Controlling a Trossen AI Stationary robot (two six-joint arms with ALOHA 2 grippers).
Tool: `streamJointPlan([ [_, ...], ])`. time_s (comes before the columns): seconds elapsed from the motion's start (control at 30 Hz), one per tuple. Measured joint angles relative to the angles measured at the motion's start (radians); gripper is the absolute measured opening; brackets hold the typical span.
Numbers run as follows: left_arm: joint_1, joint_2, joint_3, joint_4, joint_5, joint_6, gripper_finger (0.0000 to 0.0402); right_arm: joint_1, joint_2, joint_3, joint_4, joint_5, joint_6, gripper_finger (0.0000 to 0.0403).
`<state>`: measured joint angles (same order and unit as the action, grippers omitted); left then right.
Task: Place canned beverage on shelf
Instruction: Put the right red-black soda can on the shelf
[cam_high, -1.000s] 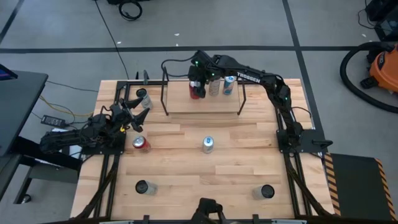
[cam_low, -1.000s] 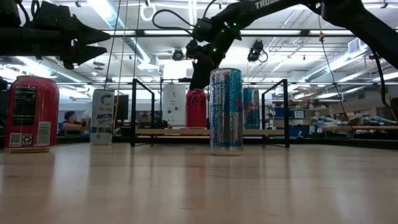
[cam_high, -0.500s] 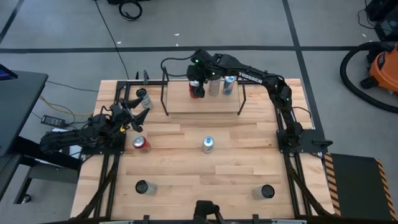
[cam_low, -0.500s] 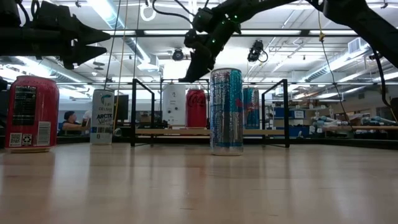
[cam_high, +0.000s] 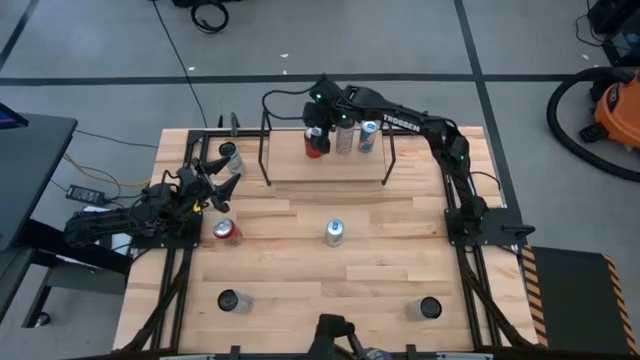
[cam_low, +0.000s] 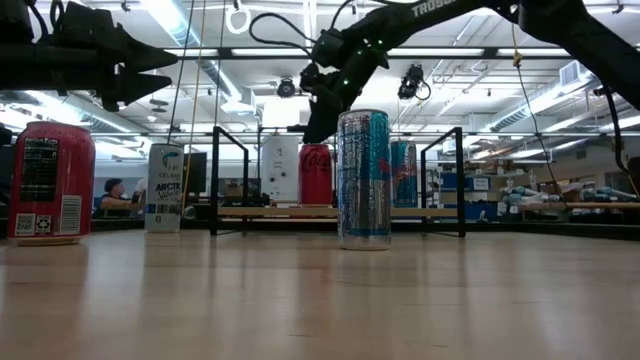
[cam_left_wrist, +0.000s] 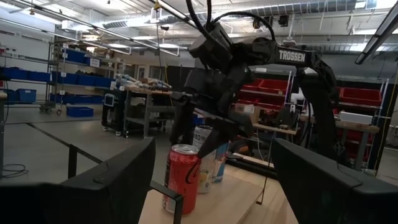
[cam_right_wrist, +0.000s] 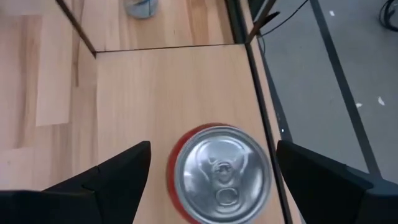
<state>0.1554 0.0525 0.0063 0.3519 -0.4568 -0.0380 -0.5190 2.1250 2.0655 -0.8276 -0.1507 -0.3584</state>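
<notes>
Right now my right gripper (cam_right_wrist: 208, 180) hangs directly over the red can (cam_right_wrist: 219, 173), fingers spread wide and clear of it on either side, grasping nothing. Looking down past them, I see the can's silver lid centred in the gap, so its long axis runs straight up toward the wrist; the can stands upright on the shelf (cam_high: 290, 165), on the light board, close to one long edge. From the low view the fingers sit just above the rim rather than around the body. I judge the placing done, and the coming move turns on lifting straight along that axis so neither finger clips the lid.

Just beyond the red can, farther along the board from my fingers, stand a silver can (cam_high: 345, 138) and a blue can (cam_high: 368, 135), close enough that a sideways exit is risky.

Farthest off, my left gripper (cam_high: 222, 178) waits over the bench's left side near another red can (cam_high: 226, 231); its fingers stand open.
</notes>
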Motion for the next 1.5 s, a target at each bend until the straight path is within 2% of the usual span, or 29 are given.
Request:
streamJointPlan([
  [0.6,0.0,0.0,0.0,0.0,0.0,0.0,0.0321,-0.003,0.0,-0.052,0.024,0.028,0.005,0.0345],
  [0.7,0.0,0.0,0.0,0.0,0.0,0.0,0.0321,0.001,0.0,-0.05,0.025,0.061,0.03,0.0333],
  [0.97,0.0,0.0,0.0,0.0,0.0,0.0,0.0321,0.022,-0.002,-0.048,0.01,0.125,0.198,0.0271],
  [1.1,0.0,0.0,0.0,0.0,0.0,-0.001,0.0321,0.046,-0.002,-0.048,0.007,0.209,0.344,0.0268],
  [1.27,0.0,0.0,0.0,0.0,0.0,-0.002,0.0321,0.075,-0.002,-0.048,0.002,0.292,0.451,0.0277],
  [1.4,0.0,0.0,0.0,0.0,0.0,-0.003,0.0321,0.088,-0.002,-0.049,0.0,0.337,0.51,0.0275],
  [1.5,0.0,0.0,0.0,0.0,0.0,-0.003,0.0321,0.09,-0.002,-0.049,0.001,0.336,0.496,0.0275],
])
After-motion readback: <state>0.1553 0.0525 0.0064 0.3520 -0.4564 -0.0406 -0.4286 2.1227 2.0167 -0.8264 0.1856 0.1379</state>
